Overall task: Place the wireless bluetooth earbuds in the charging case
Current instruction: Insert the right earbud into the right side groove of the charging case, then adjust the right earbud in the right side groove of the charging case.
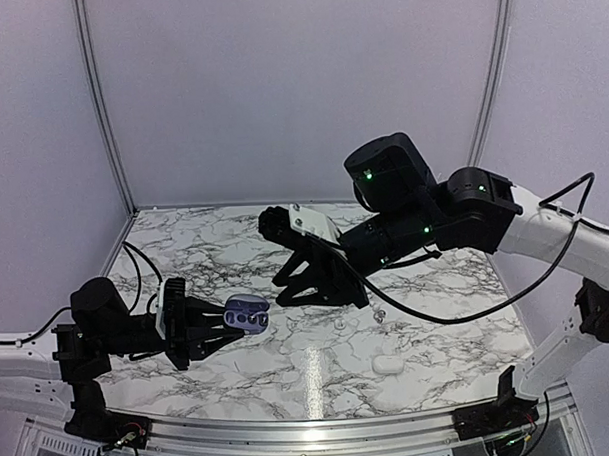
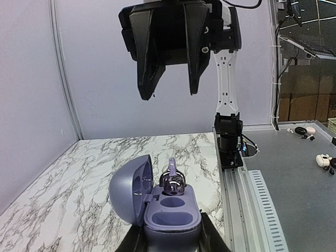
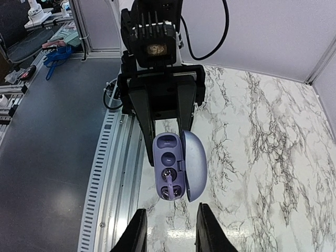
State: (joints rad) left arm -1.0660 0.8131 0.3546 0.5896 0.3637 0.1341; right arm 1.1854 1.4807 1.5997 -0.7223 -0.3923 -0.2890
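My left gripper (image 1: 223, 319) is shut on the base of a purple pebble-shaped charging case (image 1: 247, 313) and holds it above the table with its lid (image 2: 130, 189) swung open. One shiny dark earbud (image 2: 173, 181) with a purple stem sits in the far socket, stem sticking up. The near sockets (image 2: 171, 218) are empty. My right gripper (image 1: 285, 291) is open and empty, just right of and above the case. In the right wrist view the case (image 3: 169, 157) and earbud (image 3: 169, 185) lie just beyond my open fingers (image 3: 137, 231).
A white closed case (image 1: 389, 365) lies on the marble table (image 1: 185, 252) at the near right. Two tiny bits (image 1: 380, 312) lie on the table near its middle, too small to identify. A metal rail (image 2: 262, 205) runs along the table's near edge.
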